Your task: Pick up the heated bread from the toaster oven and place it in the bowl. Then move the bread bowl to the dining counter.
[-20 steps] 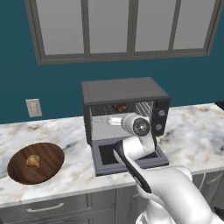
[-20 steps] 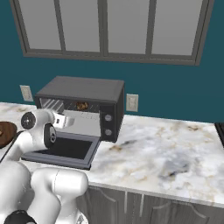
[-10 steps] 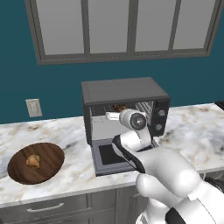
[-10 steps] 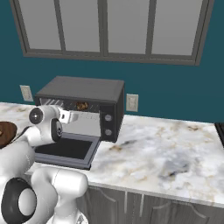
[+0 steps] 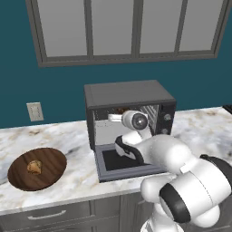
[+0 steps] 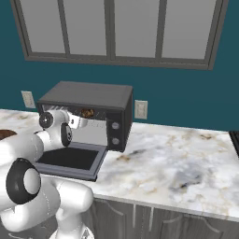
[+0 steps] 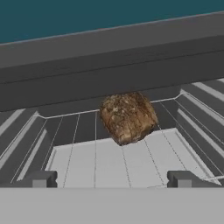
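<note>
Heated bread [image 7: 128,117] on rack, gripper [image 7: 113,179] wide open, empty

Toaster oven [image 5: 129,124] door lying dropped open, mouth standing clear | heated bread [image 7: 128,117] sitting on wire rack [image 7: 74,131], open rack showing on either side | oven roof pressing low overhead, limiting room above
</note>
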You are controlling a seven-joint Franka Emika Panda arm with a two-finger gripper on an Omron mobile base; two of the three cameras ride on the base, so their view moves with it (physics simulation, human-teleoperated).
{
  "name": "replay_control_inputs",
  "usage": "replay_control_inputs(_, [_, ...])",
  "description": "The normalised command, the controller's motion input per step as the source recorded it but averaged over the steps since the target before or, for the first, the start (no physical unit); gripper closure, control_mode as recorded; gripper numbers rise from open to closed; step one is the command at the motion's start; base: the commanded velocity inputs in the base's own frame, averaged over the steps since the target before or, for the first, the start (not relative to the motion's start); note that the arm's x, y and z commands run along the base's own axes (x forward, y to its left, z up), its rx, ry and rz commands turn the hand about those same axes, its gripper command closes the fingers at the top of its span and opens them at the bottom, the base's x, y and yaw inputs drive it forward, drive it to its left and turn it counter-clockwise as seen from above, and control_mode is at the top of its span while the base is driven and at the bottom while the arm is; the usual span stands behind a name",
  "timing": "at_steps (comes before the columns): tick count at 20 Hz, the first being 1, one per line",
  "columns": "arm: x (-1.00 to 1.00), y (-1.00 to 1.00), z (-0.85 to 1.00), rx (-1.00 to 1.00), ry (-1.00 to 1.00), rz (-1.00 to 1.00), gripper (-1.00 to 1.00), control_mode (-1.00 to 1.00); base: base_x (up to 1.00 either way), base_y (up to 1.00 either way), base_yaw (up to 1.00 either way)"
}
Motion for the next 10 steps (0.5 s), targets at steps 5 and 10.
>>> replay_control_inputs(5, [0.33,0.00,-0.19,-0.01,0.11,0.00,-1.00,-1.00,0.00,0.00,0.00])
replay_control_inputs(10, [0.14,0.00,-0.23,-0.04,0.15,0.00,-1.00,-1.00,0.00,0.00,0.00])
